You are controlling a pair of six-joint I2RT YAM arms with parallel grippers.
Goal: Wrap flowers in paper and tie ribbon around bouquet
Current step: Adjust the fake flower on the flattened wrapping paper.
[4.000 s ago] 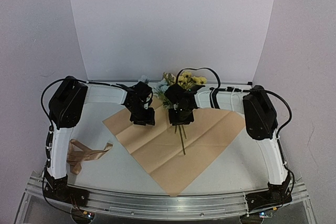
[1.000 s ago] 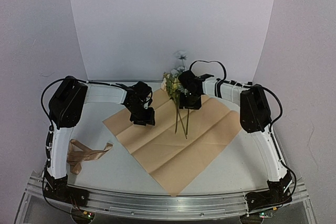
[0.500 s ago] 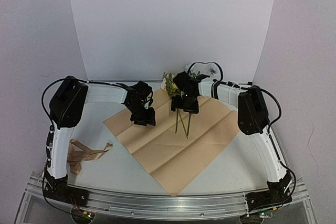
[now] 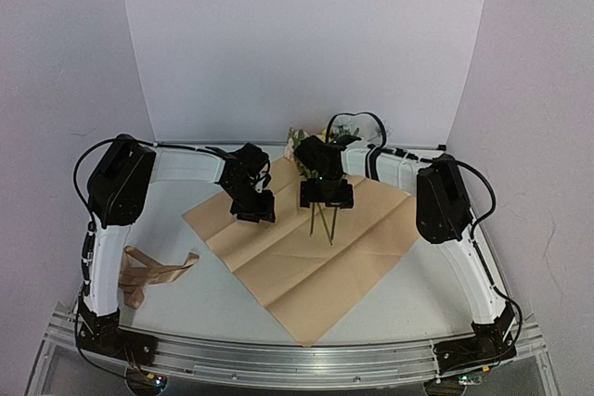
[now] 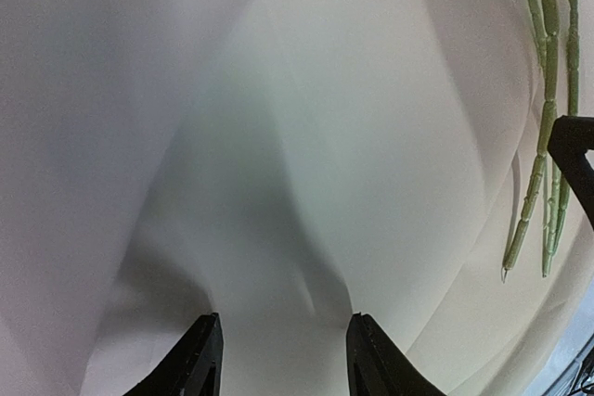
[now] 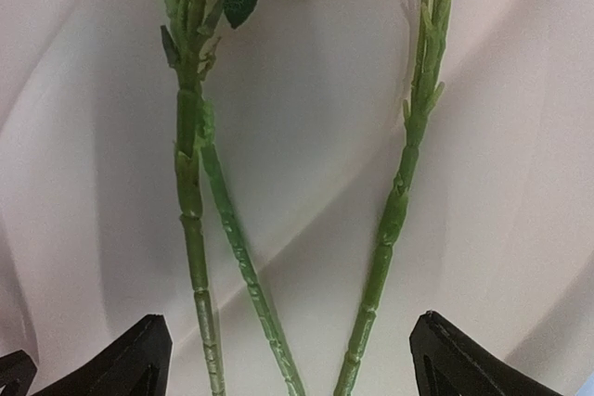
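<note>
The paper (image 4: 316,252) is seen spread flat, tan face up, at the centre of the top view. The flowers (image 4: 297,146) are laid on its upper part, with the stems pointed toward the lower edge of the frame. The ribbon (image 4: 148,274) is heaped loosely at lower left, well apart from the paper. The right gripper (image 6: 297,359) is spread wide astride the stems, with nothing clamped. The left gripper (image 5: 283,359) is held partly apart over bare paper, with nothing gripped.
</note>
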